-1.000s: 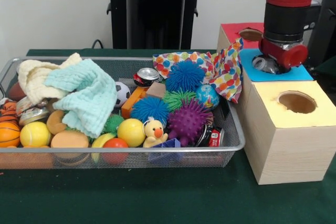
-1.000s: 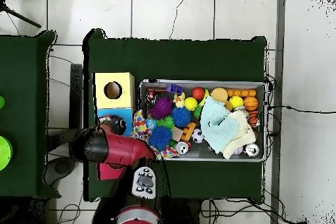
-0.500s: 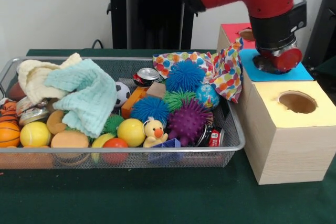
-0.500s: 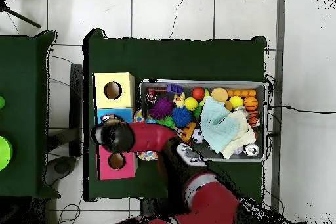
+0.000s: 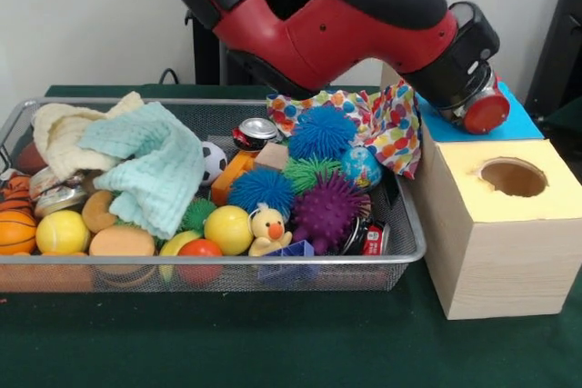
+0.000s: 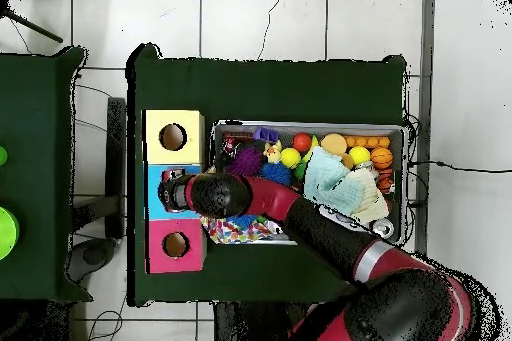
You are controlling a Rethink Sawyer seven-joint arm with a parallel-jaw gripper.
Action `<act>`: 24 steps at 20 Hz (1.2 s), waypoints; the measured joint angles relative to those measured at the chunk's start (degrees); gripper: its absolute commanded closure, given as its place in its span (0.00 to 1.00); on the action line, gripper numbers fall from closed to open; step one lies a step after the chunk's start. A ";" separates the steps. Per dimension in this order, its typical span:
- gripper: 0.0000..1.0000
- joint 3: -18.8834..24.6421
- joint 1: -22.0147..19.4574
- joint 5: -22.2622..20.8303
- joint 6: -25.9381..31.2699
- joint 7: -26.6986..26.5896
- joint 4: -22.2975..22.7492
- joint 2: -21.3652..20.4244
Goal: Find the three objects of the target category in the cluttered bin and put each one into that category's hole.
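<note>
The wire bin [image 5: 218, 260] holds a crushed can [image 5: 255, 132] at the back, a second can [image 5: 367, 239] in the front right corner and a third can [image 5: 56, 197] at the left under the cloths. My gripper [image 5: 462, 99] is over the blue box [image 5: 520, 124], mostly hidden behind the arm's wrist. In the overhead view the gripper [image 6: 174, 177] sits above the blue box [image 6: 158, 197], between the yellow box [image 6: 172, 137] and the pink box [image 6: 176, 245]. Whatever it may hold is hidden.
Spiky balls [image 5: 320, 132], a rubber duck [image 5: 266, 226], sport balls and a mint cloth [image 5: 150, 165] crowd the bin. A spotted cloth [image 5: 391, 124] hangs over the bin's right end. The yellow box's hole [image 5: 514, 176] lies in front. The arm stretches low across the bin's rear.
The arm has swung round so its forearm now lies over the back of the bin. The wrist has tilted and stayed over the blue box; the silver thing seen under it earlier is now hidden.
</note>
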 measured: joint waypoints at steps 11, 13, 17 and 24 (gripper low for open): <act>1.00 -12.10 13.91 2.86 -5.98 4.75 0.01 -11.47; 1.00 -16.31 17.99 4.60 -6.99 4.77 -0.24 -13.81; 1.00 -20.84 22.28 6.21 -7.64 4.78 -0.80 -15.70; 0.00 -26.88 28.15 8.41 -7.70 5.13 -2.08 -17.41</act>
